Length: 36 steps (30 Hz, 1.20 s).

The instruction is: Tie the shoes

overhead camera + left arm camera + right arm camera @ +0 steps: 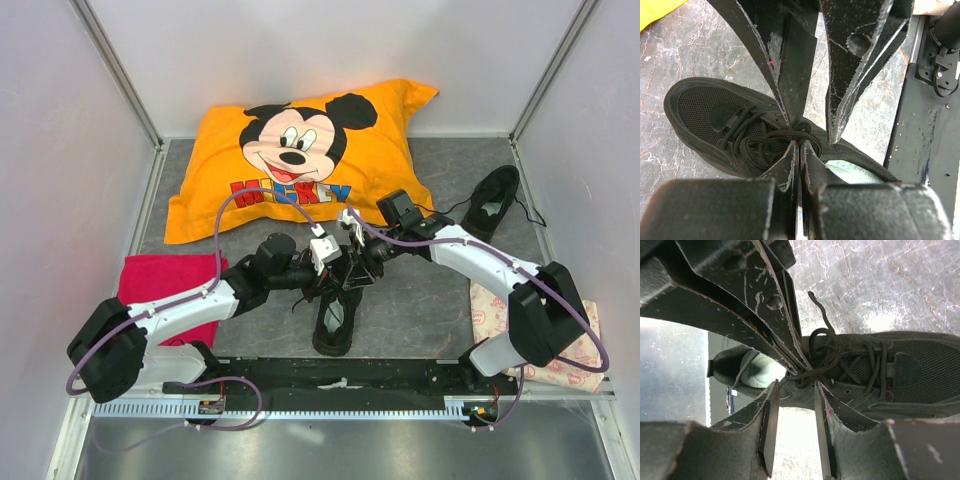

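One black shoe (pixel 335 322) lies in the middle of the table, toe towards the far side; it also shows in the left wrist view (pixel 700 110) and the right wrist view (pixel 920 370). Both grippers meet over its lace knot. My left gripper (pixel 340 272) (pixel 800 143) is shut, its tips pinching a thin black lace (pixel 840 361) at the top eyelets. My right gripper (pixel 354 266) (pixel 795 385) is open, its fingers straddling the same lace bundle beside the shoe's side wall. The pale insole (pixel 855 172) shows in front of the knot. The second black shoe (pixel 492 205) lies at the far right, laces loose.
An orange Mickey Mouse pillow (pixel 300 160) lies at the back. A red cloth (pixel 160 285) is under the left arm and a pale patterned cloth (pixel 585 345) is under the right arm. A black rail (pixel 340 378) runs along the near edge.
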Each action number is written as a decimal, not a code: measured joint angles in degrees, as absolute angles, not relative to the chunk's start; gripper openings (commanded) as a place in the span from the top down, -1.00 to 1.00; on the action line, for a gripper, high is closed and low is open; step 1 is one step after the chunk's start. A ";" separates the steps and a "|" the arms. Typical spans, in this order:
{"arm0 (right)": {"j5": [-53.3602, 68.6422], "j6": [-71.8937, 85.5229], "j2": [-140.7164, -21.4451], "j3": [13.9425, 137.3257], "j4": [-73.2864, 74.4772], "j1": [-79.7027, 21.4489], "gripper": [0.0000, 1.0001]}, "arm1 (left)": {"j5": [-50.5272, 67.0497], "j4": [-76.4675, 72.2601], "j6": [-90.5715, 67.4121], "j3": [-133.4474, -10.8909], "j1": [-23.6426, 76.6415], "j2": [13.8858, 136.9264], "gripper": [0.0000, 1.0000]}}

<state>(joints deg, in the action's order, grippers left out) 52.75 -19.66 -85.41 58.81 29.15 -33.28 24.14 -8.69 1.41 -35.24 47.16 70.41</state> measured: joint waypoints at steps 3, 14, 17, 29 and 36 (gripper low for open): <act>52.49 -20.47 -85.41 59.09 29.10 -33.54 0.21 | 24.49 -8.71 1.61 -35.24 47.00 70.43 0.97; 50.15 -28.88 -83.33 59.18 32.10 -33.91 0.14 | 24.71 -8.73 2.63 -35.24 46.98 70.46 0.97; 49.63 -32.45 -82.30 59.16 33.52 -33.91 0.14 | 24.82 -8.73 2.68 -35.24 46.98 70.46 0.97; 47.99 -39.55 -82.13 59.18 33.26 -34.76 0.31 | 25.87 -8.80 3.16 -35.22 46.81 70.46 0.97; 47.70 -39.53 -82.13 59.18 32.34 -35.05 0.30 | 26.13 -8.95 3.25 -35.22 46.63 70.46 0.97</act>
<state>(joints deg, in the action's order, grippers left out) 47.70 -39.53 -82.13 59.18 32.34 -35.05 26.13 -8.95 3.25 -35.22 46.63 70.46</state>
